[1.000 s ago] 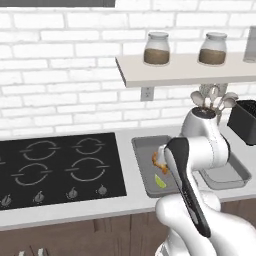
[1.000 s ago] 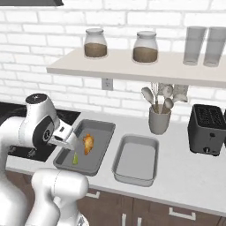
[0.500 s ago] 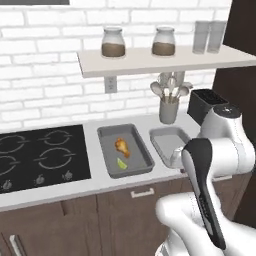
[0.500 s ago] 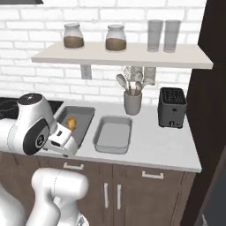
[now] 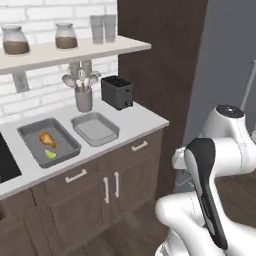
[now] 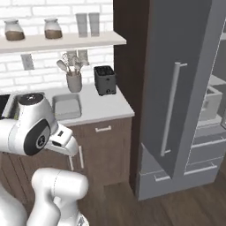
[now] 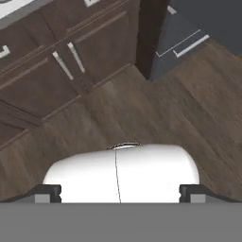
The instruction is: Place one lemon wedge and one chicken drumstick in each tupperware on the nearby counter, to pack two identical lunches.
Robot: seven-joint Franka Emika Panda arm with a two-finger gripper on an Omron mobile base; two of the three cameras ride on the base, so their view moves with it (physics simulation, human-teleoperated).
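Drumstick (image 5: 46, 138) in the darker tupperware (image 5: 30, 131) looks glossy and slippery; I'd pinch its thick end. My gripper (image 7: 120, 191) hangs wide apart, holding nothing.

On the worktop (image 5: 142, 117), seen from the left base view, two tupperware trays lie side by side. The left tray (image 5: 31, 132) holds a chicken drumstick (image 5: 47, 139), with a lemon wedge (image 5: 51, 154) just beside it at 5 o'clock. The right tray (image 5: 95, 128) sits just at its 3 o'clock. A utensil holder (image 5: 83, 99) stands behind the right tray at 11 o'clock, a toaster (image 5: 117, 92) at 1 o'clock. A shelf (image 5: 115, 48) with jars (image 5: 66, 35) hangs above. Cabinets (image 5: 100, 190) lie under the worktop.
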